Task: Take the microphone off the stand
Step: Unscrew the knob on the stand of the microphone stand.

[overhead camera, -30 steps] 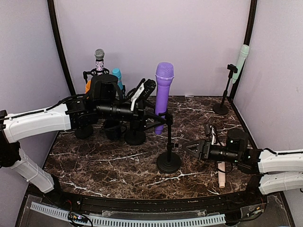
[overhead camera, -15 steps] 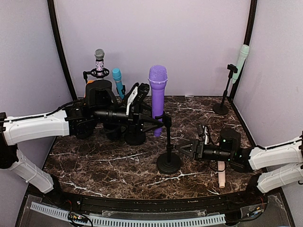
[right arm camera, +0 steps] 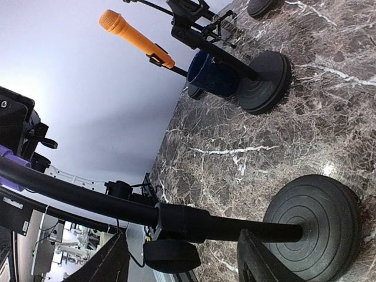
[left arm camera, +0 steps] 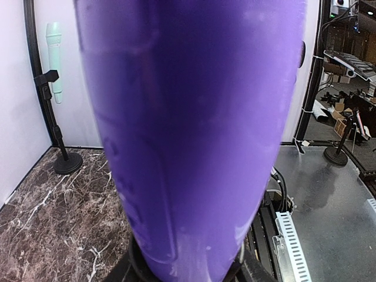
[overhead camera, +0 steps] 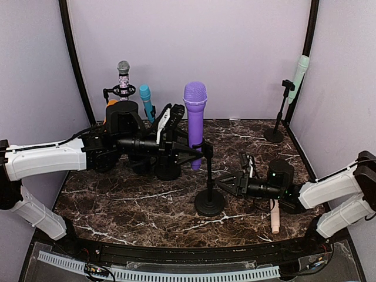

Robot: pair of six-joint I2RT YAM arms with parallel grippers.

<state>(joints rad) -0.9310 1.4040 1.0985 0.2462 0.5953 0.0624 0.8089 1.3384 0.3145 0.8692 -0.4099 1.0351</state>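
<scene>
The purple microphone [overhead camera: 194, 120] stands upright just left of the top of the black stand [overhead camera: 210, 170], whose round base [overhead camera: 210, 202] sits mid-table. I cannot tell whether the microphone still touches the stand's clip. My left gripper [overhead camera: 189, 154] is shut on the microphone's lower body, which fills the left wrist view [left arm camera: 188, 117]. My right gripper [overhead camera: 225, 184] is open at the stand's lower pole. In the right wrist view the pole [right arm camera: 176, 220] crosses between its fingers [right arm camera: 104, 261], with the base [right arm camera: 314, 226] to the right.
Behind the left arm stand a grey sparkly microphone [overhead camera: 123, 73] and a teal one [overhead camera: 145, 100]. An orange microphone [right arm camera: 132, 38] and blue cup [right arm camera: 214, 73] show there too. A mint microphone [overhead camera: 300, 71] stands back right. A beige microphone [overhead camera: 274, 217] lies by the right arm.
My left gripper moved the purple microphone left and stood it upright, away from the stand's top. My right gripper advanced left to the stand's pole.
</scene>
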